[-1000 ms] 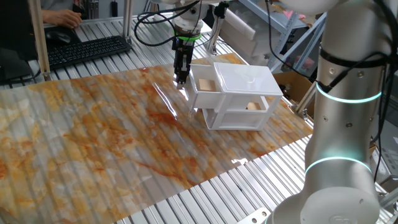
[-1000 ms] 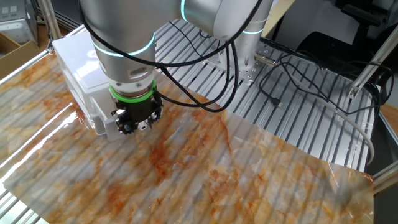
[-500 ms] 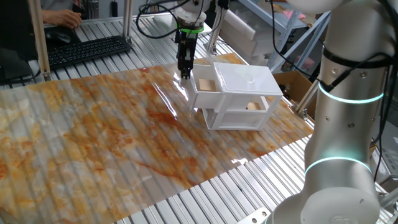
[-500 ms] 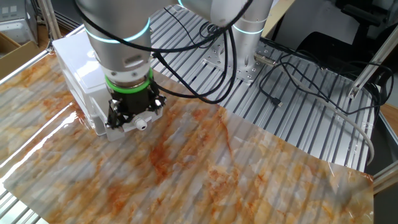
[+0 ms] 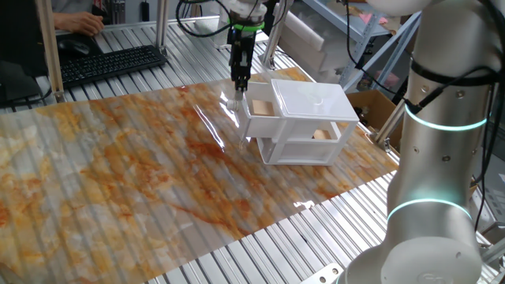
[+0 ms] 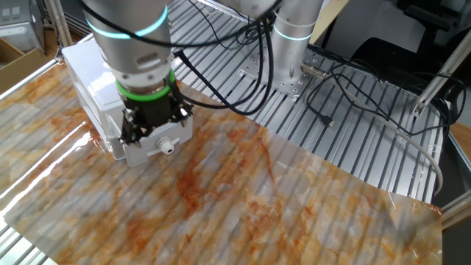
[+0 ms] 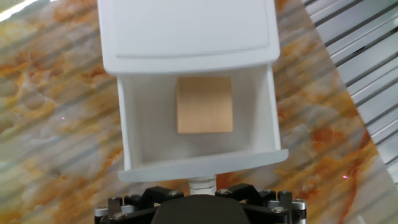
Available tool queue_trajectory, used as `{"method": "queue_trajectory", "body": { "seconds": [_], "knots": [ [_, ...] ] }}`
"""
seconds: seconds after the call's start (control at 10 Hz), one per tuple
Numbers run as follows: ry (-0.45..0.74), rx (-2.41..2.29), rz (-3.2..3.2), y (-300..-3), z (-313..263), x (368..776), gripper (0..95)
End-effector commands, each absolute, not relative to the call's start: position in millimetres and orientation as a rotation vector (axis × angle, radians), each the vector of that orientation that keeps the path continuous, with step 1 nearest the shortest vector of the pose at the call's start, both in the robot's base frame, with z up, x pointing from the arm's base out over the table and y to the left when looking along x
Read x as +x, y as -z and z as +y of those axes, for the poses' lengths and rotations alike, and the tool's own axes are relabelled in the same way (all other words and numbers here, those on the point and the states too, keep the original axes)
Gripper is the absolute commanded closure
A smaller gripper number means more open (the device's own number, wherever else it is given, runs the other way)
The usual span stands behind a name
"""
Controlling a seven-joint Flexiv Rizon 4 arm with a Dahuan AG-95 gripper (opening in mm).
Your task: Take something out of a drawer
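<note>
- Drawer [image 7: 199, 134] pulled out of the top of the white cabinet [image 5: 304, 118], near the far right corner of the desk [image 5: 142, 181].
- Tan wooden block [image 7: 204, 104] lying flat inside, toward the back wall, clear of both side walls.
- Gripper [image 5: 239, 85] hanging above the drawer's front edge, pointing down.
- Jaws: spread wide open.
- Small round knob [image 6: 168, 146] on the drawer front, untouched.
</note>
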State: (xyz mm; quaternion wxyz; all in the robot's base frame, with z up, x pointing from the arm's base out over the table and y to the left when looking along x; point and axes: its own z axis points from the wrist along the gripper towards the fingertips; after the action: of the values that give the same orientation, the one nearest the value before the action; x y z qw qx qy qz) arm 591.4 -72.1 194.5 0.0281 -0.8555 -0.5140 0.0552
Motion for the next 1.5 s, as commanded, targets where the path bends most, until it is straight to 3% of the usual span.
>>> {"method": "queue_trajectory", "body": {
  "seconds": [0.1, 1.5],
  "knots": [
    [-0.175, -2.638, -1.594, -196.6, -76.4, 590.3, 0.0],
    [-0.100, -2.633, -1.579, -172.6, -114.9, 559.9, 0.0]
  ]
}}
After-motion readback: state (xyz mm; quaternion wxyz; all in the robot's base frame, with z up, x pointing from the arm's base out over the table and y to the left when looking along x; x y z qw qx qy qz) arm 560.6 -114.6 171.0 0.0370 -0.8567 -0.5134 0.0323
